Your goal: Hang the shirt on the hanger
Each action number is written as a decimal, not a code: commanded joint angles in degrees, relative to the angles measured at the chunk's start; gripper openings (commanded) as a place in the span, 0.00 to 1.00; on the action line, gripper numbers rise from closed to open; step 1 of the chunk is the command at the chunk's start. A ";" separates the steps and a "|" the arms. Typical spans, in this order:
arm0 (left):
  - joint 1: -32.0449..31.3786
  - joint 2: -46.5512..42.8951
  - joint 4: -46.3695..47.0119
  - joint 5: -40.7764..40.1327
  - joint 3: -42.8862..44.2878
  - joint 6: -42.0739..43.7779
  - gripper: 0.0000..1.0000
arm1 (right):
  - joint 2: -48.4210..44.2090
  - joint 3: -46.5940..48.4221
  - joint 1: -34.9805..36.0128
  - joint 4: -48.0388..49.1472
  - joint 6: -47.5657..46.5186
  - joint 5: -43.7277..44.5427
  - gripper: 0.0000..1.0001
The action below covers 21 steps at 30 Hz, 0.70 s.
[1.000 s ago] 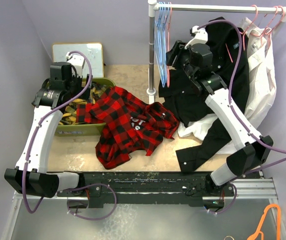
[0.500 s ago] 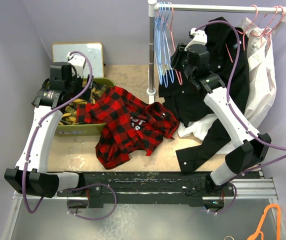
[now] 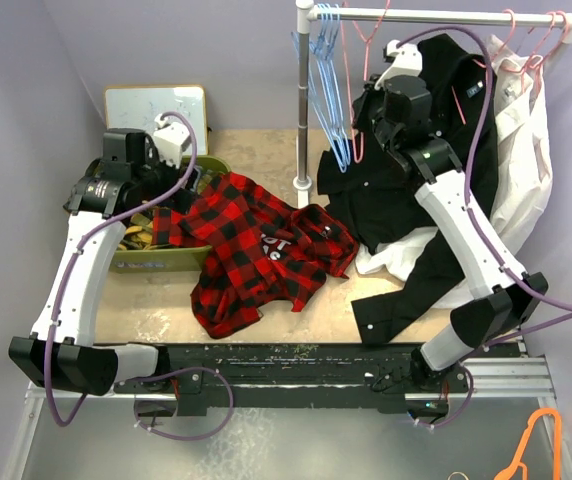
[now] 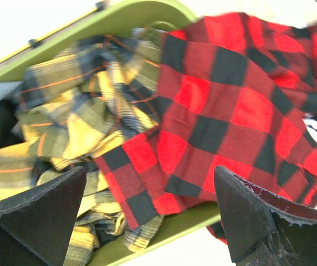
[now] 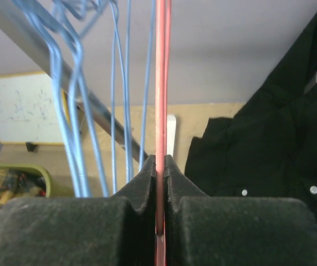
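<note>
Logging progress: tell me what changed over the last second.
The right gripper shut on the hanger next to the blue hangers. The left arm's wrist shifted slightly, and the left gripper is open above the shirt. The shirt stayed put.

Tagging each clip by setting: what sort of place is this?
Probably a robot-lab mock laundry corner: a garment rail hung with blue wire hangers, a green bin of clothes, plain purple walls.
</note>
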 commanded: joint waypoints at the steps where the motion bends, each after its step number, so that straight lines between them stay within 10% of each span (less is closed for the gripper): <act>1: -2.60 0.53 -5.47 13.65 2.23 6.25 0.99 | -2.10 6.06 -0.19 -0.21 -3.35 1.30 0.00; 10: -18.40 6.40 -4.40 1.54 6.33 2.55 0.99 | -12.02 -2.75 -0.19 -2.40 -1.83 3.67 0.00; 17: -37.83 15.92 3.57 -25.10 8.12 -9.06 0.99 | -28.63 -18.29 -0.21 -6.71 3.05 5.05 0.00; 21: -40.91 23.09 3.84 -23.81 13.80 -15.10 1.00 | -37.34 -26.38 -0.26 -12.50 8.33 6.16 0.00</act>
